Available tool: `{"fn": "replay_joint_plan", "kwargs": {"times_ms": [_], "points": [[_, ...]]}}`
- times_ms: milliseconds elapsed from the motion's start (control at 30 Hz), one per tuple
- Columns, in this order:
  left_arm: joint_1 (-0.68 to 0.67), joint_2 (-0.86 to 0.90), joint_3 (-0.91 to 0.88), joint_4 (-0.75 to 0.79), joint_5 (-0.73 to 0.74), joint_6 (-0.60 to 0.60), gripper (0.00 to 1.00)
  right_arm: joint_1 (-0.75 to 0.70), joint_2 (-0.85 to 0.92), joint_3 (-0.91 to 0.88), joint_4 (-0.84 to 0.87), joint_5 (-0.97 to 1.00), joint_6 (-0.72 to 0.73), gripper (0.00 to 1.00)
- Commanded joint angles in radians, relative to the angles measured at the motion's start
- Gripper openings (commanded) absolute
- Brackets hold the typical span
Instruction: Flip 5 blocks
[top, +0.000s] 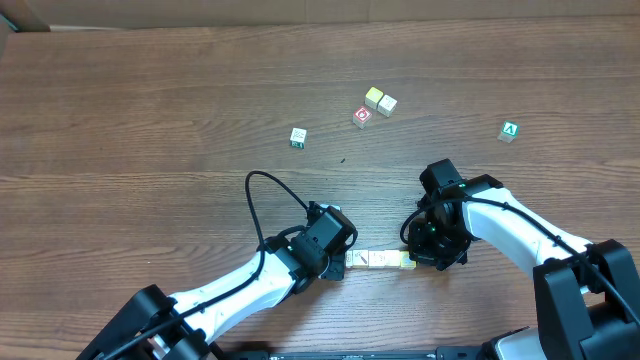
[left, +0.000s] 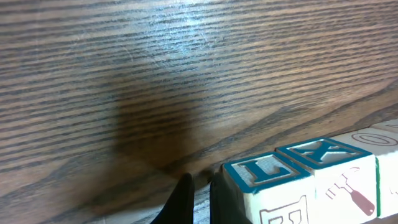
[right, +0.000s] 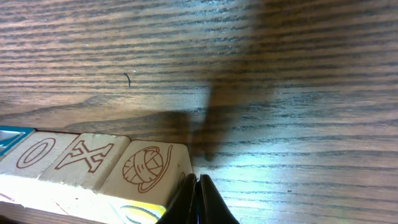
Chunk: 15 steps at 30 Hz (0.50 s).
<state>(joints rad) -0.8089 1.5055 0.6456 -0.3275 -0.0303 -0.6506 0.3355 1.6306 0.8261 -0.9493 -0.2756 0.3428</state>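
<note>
Five blocks (top: 378, 260) are aligned in one row, flanked endwise by the left gripper (left: 199, 196) and right gripper (right: 198, 196), both pressed together. The flip is judged not yet made.

Arms have white links (top: 235, 285), black joints (top: 325, 235) and a looping black cable (top: 248, 192).

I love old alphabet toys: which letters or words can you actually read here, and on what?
"L": blue-topped block at the row's end.
"X": blue-topped neighbour.
"O": pale block.
"X": pale block beside it.
"A": green cube.
Other loose cubes: marks too small to read.
</note>
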Motion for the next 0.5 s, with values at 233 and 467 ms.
{"fn": "replay_joint_plan", "kwargs": {"times_ms": [233, 467], "points": [[0.012, 0.012, -0.007, 0.011, 0.020, 0.015, 0.04, 0.006, -0.002, -0.005, -0.006, -0.019, 0.016, 0.04], [0.012, 0.012, -0.007, 0.011, -0.001, 0.015, 0.04, 0.037, -0.002, -0.005, -0.006, -0.018, 0.016, 0.04]]}}
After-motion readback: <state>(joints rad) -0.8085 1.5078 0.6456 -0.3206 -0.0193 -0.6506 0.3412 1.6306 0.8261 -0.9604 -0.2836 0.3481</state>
